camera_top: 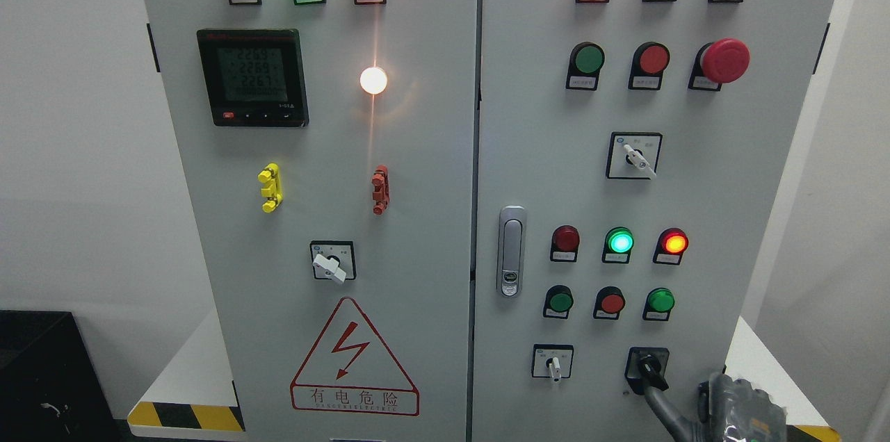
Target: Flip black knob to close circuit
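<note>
The black knob [649, 365] sits at the lower right of the grey control cabinet [417, 219], on its right door, below a row of three small push buttons and to the right of a white selector switch [553, 364]. The right hand [678, 407] comes in from the bottom right corner; one dark finger [660, 402] stretches up and touches the knob's lower edge, while the rest of the hand is cut off, so its grip cannot be told.
</note>
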Controlling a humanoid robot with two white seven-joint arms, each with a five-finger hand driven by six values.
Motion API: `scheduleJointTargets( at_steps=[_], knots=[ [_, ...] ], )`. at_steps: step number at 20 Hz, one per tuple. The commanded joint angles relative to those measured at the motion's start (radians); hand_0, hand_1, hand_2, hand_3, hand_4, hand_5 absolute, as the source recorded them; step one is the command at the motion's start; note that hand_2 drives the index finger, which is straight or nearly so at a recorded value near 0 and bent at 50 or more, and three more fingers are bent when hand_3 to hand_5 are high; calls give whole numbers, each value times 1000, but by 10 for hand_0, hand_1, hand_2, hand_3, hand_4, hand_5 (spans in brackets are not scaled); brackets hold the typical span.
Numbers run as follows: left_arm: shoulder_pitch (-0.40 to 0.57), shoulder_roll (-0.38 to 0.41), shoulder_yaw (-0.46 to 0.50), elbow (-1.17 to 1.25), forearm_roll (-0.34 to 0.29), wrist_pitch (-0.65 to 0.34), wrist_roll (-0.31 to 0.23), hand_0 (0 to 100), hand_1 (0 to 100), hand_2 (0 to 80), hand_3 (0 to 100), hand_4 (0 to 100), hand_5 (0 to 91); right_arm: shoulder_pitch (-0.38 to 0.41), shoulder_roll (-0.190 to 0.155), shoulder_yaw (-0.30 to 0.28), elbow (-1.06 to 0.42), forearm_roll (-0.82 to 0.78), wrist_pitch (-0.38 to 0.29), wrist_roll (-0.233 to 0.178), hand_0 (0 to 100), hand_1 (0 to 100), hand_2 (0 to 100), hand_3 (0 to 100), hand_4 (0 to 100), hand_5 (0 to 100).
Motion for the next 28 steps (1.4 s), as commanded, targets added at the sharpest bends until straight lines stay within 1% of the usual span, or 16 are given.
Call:
scheduleJointTargets(
  at_steps=[1,8,11,13,28],
  knots=[
    [23,0,0,-31,1,1,1,120,556,0,0,0,0,3,-4,-6,-8,-6,-1,-5,0,0,834,996,861,896],
    [23,0,0,-31,-1,1,1,120,556,0,0,0,0,8,-5,-5,-25,-22,-3,-6,0,0,833,995,862,896],
    [23,0,0,-31,-1,1,1,120,556,0,0,0,0,9,-5,-5,-31,-32,-4,-17,0,0,833,995,860,896],
    [23,2,0,-31,-1,1,1,120,556,0,0,0,0,11,-5,-5,-34,-32,-12,-17,0,0,833,995,860,895],
    [23,0,0,-31,1,1,1,120,556,0,0,0,0,40,-4,26,-53,-34,-24,-18,0,0,836,995,858,895]
  ],
)
